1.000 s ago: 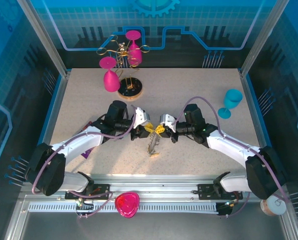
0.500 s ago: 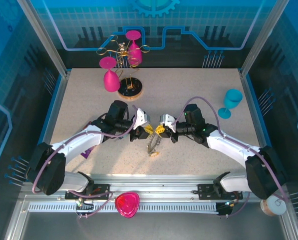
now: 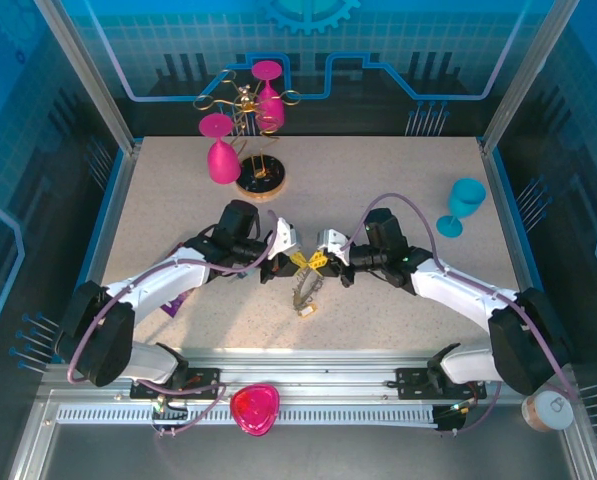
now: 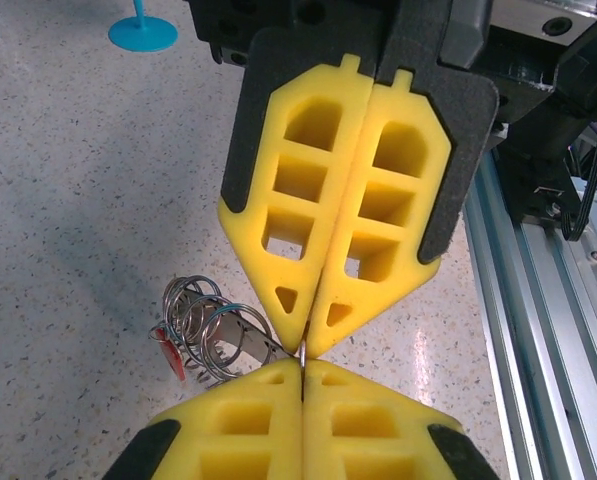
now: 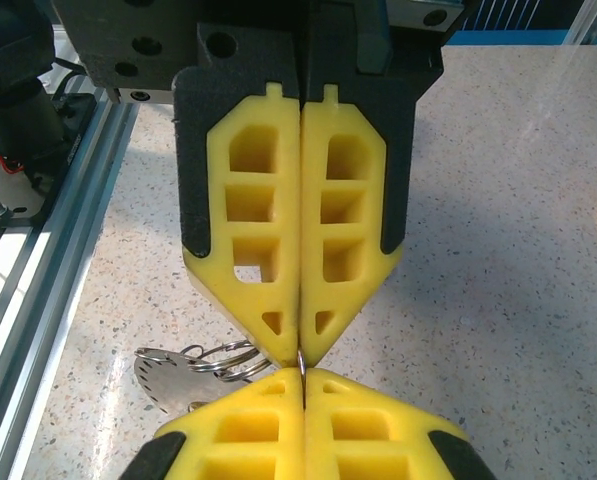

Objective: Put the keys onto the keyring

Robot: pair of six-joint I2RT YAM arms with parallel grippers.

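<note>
So the thing that's just changed: the left gripper (image 3: 292, 259) has snapped closed. A second ago its jaws had a small gap, and now they're pressed right together. The right gripper (image 3: 321, 261) hasn't budged, it was clamped the whole time.

They're nose to nose over the middle of the tabletop (image 3: 398, 190). In the left wrist view the yellow fingertips (image 4: 278, 300) of the other arm nearly touch this arm's tips, with a thin wire (image 4: 303, 350) caught right where they meet. The right wrist view shows the same thing mirrored, with the wire (image 5: 302, 362) poking out between the closed tips. So both sets of jaws are fully closed and both seem to pinch that one thin wire. Whether it's part of the keyring I honestly can't tell, it's edge-on and tiny.

The keys (image 3: 304, 290) hang in a bunch just below the two grippers, with the low end down near the tabletop. I can't tell if it's actually touching. Up close it's a cluster of wire loops (image 4: 213, 335) with a red key head (image 4: 168, 352) beside them, and a flat silver blade (image 5: 163, 380) shows from the other side.

My read is that this is now a two-handed hold, so the threading step can start. Several rings already look linked together in the bunch.
</note>
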